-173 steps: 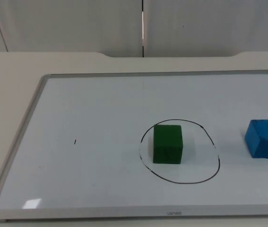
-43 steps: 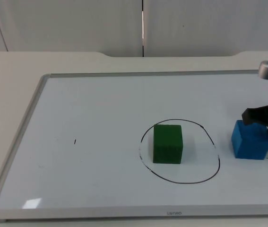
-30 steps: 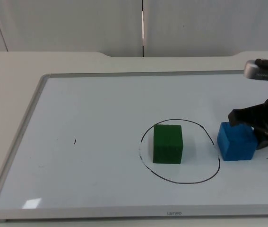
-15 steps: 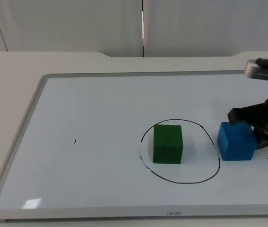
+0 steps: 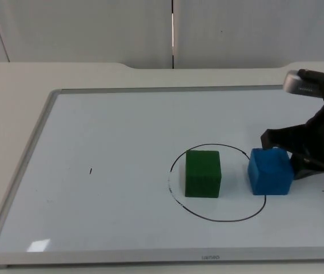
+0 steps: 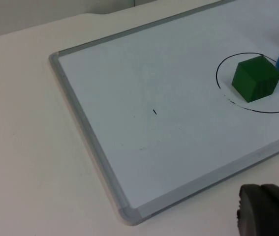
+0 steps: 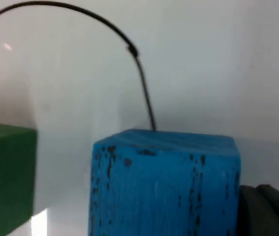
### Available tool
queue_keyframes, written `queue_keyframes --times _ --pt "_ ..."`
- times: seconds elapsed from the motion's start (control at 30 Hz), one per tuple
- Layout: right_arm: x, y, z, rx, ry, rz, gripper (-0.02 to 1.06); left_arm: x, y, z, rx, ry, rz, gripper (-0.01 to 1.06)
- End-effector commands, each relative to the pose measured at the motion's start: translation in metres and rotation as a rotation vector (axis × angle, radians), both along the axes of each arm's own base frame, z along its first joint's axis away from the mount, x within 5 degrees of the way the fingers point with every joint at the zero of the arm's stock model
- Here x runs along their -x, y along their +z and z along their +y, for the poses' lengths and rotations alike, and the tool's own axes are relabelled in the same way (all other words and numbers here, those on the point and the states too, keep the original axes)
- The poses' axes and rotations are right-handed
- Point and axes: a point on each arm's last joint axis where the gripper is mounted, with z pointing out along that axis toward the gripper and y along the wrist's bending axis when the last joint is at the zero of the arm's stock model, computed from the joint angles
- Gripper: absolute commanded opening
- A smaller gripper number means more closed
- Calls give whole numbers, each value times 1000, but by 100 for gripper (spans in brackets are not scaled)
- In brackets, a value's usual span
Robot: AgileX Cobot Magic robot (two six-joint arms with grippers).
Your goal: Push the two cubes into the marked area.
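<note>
On the white bench (image 5: 13,85), a whiteboard (image 5: 122,125) with a grey frame is lying flat, taking up most of the top view. Right of its centre, a hand-drawn black circle (image 5: 176,197) is marking the target area. A green cube (image 5: 203,173) is sitting inside the circle, toward its left side, well clear of the line on the right. A blue cube (image 5: 270,171) is resting on the circle's right edge, straddling the line, with part of it inside and part outside; a narrow gap is separating it from the green cube.

At the right edge of the top view, the right end effector (image 5: 299,155) is pressing against the blue cube's right side, its black fingers spread apart, one at the cube's far upper corner and the other at its near right side. From the right wrist view, the blue cube (image 7: 164,184) is looming close with chipped paint on its face, the circle's line (image 7: 139,73) curving away behind it and the green cube (image 7: 6,177) beside it.

The left arm is waiting off the board; the left end effector (image 6: 267,211) is clenched.
</note>
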Motion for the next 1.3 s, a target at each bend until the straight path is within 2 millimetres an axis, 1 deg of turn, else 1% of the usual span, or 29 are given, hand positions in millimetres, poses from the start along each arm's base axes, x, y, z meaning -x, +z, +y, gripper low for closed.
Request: queue_keyframes --times 0.0,0.13,1.27 --pt "-1 2 6 -6 11 -25 0 -1 -1 0 6 10 -8 0" --pt "0 2 11 -8 24 -39 0 -1 -1 0 6 10 -8 0" --pt "1 2 12 -29 -11 -22 0 -1 -1 0 6 10 -8 0"
